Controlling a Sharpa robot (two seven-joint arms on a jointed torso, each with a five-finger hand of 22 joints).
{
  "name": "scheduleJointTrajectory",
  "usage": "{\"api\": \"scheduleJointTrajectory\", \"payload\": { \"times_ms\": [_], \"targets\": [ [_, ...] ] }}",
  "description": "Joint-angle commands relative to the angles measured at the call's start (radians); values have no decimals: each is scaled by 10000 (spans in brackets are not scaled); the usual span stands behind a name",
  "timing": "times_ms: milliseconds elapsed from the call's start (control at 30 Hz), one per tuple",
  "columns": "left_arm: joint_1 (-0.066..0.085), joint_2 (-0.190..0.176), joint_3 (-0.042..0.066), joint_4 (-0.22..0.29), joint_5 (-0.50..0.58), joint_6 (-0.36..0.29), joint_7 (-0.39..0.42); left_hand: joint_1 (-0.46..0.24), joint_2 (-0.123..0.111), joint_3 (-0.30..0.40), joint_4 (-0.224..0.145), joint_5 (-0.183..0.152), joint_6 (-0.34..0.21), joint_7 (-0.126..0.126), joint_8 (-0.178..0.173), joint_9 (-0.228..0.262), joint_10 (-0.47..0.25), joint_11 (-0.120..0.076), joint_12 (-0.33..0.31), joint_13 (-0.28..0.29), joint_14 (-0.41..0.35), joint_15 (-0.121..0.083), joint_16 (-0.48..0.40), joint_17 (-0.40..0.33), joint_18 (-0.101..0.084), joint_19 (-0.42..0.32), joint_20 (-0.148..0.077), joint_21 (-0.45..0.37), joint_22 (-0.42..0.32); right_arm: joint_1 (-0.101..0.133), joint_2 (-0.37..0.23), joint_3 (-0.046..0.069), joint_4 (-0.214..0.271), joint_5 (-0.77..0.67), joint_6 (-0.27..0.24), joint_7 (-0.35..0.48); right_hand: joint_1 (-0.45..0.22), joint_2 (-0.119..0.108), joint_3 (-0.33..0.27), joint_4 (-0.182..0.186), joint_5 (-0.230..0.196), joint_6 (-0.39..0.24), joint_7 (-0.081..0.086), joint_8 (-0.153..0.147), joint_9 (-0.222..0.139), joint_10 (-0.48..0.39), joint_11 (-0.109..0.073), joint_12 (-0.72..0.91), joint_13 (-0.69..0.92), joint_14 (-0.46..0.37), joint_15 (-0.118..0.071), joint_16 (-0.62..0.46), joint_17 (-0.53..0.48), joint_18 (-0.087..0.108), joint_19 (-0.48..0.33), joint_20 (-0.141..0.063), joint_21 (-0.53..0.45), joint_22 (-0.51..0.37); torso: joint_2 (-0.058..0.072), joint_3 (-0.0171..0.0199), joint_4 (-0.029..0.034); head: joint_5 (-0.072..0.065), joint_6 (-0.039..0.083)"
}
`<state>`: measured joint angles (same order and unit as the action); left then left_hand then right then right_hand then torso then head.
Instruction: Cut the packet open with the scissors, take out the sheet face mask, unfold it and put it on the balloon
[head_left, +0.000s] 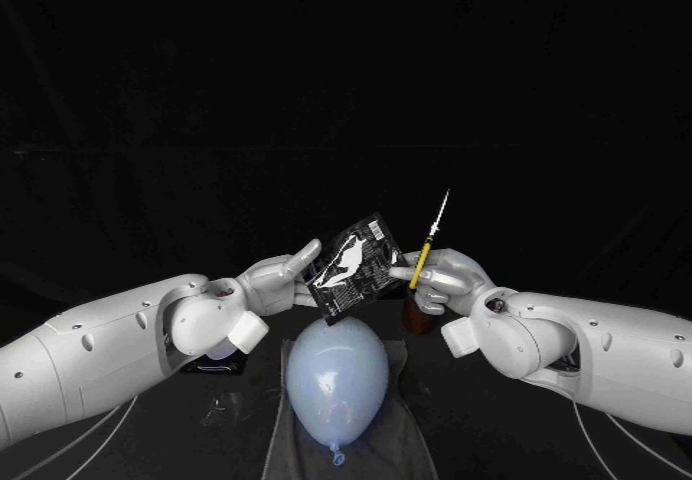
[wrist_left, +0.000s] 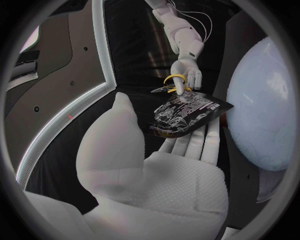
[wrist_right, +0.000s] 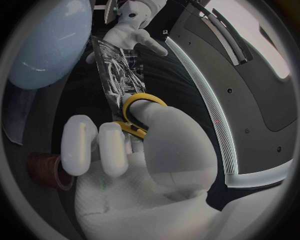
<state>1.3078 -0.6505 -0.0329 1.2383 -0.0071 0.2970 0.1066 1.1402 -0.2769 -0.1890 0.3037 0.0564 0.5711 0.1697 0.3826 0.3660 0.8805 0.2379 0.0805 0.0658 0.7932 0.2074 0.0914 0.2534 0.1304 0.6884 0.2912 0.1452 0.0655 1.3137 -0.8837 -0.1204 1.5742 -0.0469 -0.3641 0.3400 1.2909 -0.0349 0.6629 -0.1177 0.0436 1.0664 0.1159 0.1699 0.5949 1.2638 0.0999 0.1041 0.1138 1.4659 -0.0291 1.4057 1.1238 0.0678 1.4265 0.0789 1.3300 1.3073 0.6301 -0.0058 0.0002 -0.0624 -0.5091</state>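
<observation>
Packet (head_left: 356, 268) in right fingers; scissors (head_left: 421, 264), right fingers (wrist_right: 111, 147)

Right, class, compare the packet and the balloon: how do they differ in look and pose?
The packet is dark, flat and printed; the balloon is pale blue, rounded and plain. The right hand holds the packet aloft; the balloon lies low beneath it, untouched. Both sit central in the head view.
</observation>
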Motion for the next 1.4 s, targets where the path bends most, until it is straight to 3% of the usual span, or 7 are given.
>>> {"api": "scheduleJointTrajectory", "payload": {
  "times_ms": [33, 200, 333, 400, 533, 833, 1400],
  "targets": [
    [-88, 92, 2, -96, 951, -480, 1046, -60, -99, -108, 11, 56, -173, 1091, -92, -32, -149, 4, -35, -11, -102, 18, -50, -26, -139, 23, -3, -59, 11, 5, 30, 57, -56, 271, -299, 308, -8, 69, 60, -14, 53, 35, -22, 60, 12, 1644, -664, 71, 13, 236, -95, -34, -13, -58, 5, -95, 9, 1078, -6, -16, -4, 23, 86],
    [-203, 190, 3, -184, 1376, -693, 1664, 139, -95, -104, 12, 56, -483, 684, -140, -95, -331, -68, -76, -6, -668, 47, -208, -205, -262, -1095, 10, -427, -111, 7, 80, 116, -187, 390, -331, 330, -17, 68, 85, -32, 53, 31, -23, 64, 20, 1646, -665, 66, 22, 237, -97, -35, -12, -55, 0, -98, 1, 1074, 1, -16, 0, -29, 180],
    [-232, 283, 5, -199, 1494, -817, 1971, 1217, 154, 148, 27, -23, -773, 60, -187, -223, -697, -679, -156, -18, -1014, 184, -270, -337, -356, -1482, 14, -587, -124, 7, 181, 142, -290, 469, -342, 344, -21, 67, 93, -38, 52, 30, -23, 66, 23, 1646, -665, 64, 25, 235, -98, -38, -20, -53, -4, -99, -6, 1070, 2, -11, 16, -19, 256],
    [-240, 343, 6, -208, 1525, -873, 2070, 1365, 274, 230, -15, -29, -803, 28, -199, -248, -721, -715, -145, -13, -1037, 191, -270, -349, -368, -1489, 12, -596, -124, 6, 249, 163, -350, 516, -358, 358, -25, 66, 100, -42, 52, 30, -23, 67, 26, 1644, -664, 62, 27, 234, -98, -41, -27, -48, -17, -100, -27, 1057, 5, -12, 14, -17, 310],
    [-252, 496, 9, -245, 1559, -1032, 2227, 2617, 1243, 997, -73, -79, -679, -8, -136, -299, -713, -893, -86, 3, -1062, 172, -259, -392, -389, -1563, 5, -644, -132, 6, 405, 208, -484, 615, -388, 384, -25, 66, 100, -42, 52, 30, -23, 67, 26, 1644, -664, 62, 27, 234, -98, -41, -27, -48, -17, -100, -27, 1057, 2, -18, 9, 18, 386],
    [-265, 840, 17, -367, 1817, -1347, 2410, 4414, 2176, 1407, -358, -88, -11, 89, 107, -307, -286, -837, 55, 13, -272, -241, -103, -274, 89, -624, -34, -494, -70, -6, 821, 287, -768, 765, -386, 416, -41, 68, 124, -54, 53, 27, -21, 71, 34, 1641, -663, 54, 35, 228, -99, -55, -62, -36, -44, -102, -72, 1029, 5, -6, -4, 72, 496],
    [-270, 1131, 28, -545, 2295, -1773, 2657, 5466, 3033, 1696, -413, -81, 674, 179, 127, -527, 435, -590, 149, 15, 418, -542, 36, -231, 561, 1164, -135, -194, 45, -27, 1123, 330, -1060, 803, -345, 275, -58, 68, 146, -65, 52, 23, -20, 74, 41, 1640, -662, 49, 43, 222, -99, -69, -94, -27, -68, -103, -111, 1006, 1, -7, -1, 87, 562]
  ]
}}
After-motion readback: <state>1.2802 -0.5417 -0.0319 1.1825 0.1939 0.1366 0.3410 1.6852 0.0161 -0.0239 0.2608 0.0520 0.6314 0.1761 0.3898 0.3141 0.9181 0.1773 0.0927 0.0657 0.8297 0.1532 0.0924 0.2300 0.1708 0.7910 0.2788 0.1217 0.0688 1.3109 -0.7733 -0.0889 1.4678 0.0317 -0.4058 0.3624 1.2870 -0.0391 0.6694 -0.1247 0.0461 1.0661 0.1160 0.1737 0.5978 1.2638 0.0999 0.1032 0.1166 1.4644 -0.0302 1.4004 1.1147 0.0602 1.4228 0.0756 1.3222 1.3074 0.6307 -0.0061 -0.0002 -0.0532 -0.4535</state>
